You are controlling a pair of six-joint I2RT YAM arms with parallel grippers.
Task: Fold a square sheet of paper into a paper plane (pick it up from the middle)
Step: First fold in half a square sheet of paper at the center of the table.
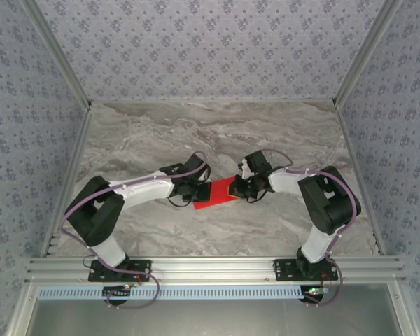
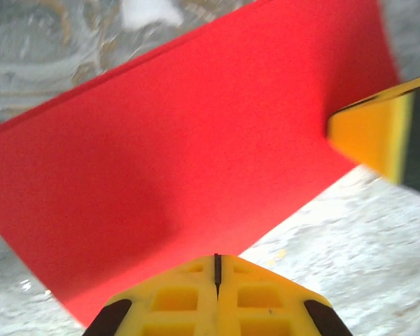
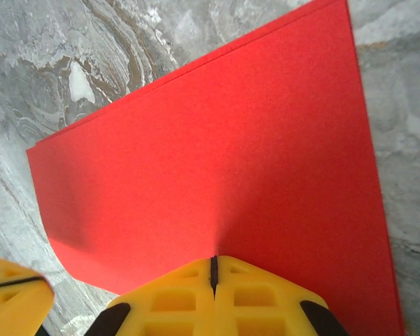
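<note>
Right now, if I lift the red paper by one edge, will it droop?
Probably droops: the red paper looks thin and lies flat on the table. It likely slides easily on that smooth stone. Its doubled edge suggests a fold that may spring open.

Grey-veined marble tabletop (image 1: 217, 126); floral blue-grey wallpaper walls (image 1: 210, 42) on three sides; aluminium rail (image 1: 217, 264) along near edge.
</note>
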